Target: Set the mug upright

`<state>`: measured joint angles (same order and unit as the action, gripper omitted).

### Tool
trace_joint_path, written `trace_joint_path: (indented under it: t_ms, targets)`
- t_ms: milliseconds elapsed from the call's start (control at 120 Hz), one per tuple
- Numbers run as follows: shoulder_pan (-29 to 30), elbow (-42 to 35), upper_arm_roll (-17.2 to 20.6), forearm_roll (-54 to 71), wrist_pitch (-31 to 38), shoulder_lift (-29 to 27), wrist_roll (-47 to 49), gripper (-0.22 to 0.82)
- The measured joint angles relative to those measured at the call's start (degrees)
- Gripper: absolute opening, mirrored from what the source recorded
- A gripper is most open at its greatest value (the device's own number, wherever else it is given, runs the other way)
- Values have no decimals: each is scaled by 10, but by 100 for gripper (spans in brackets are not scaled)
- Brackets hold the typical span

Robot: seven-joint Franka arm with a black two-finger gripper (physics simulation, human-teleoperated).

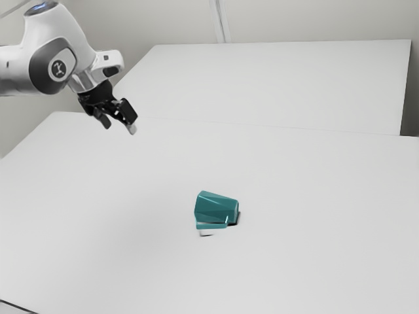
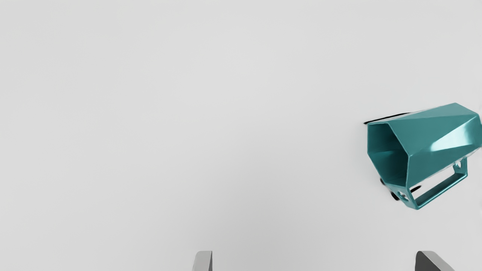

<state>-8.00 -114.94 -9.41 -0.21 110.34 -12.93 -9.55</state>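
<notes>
High over the table at the exterior view's upper left, my gripper point(image 1: 119, 127) is open and holds nothing. The teal faceted mug point(image 1: 217, 208) lies on its side on the table, well below the gripper and toward the exterior view's right, its handle on the side nearer that camera. In the wrist view the mug point(image 2: 437, 143) shows its open mouth and its handle, clear of the two fingertips of the gripper point(image 2: 313, 260), which stand wide apart.
A white table point(image 1: 118, 229) lies under the arm and the mug. Behind it, in the exterior view, stands a second pale flat surface point(image 1: 275, 85) with walls beyond. A dark thin line crosses the exterior view's lower left corner.
</notes>
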Motion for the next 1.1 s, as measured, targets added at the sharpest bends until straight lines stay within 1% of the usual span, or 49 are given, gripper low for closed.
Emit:
trace_joint_path:
  t_ms: [167, 317, 500, 625, 833, 1000, 1100]
  targets:
    - [1, -46, -7, -76, 30, -10, 3, 59]
    - [0, -117, -30, -163, 56, -33, 3, 59]
    - [-1, -167, -62, -270, 67, -42, -13, 58]
    - [-5, -184, -67, -334, 57, -41, -32, 57]
    - [-5, -218, -92, -417, 21, -30, -78, 56]
    - [-7, -240, -95, -461, 6, -9, -115, 55]
    - [-14, -241, -94, -476, 12, 10, -138, 54]
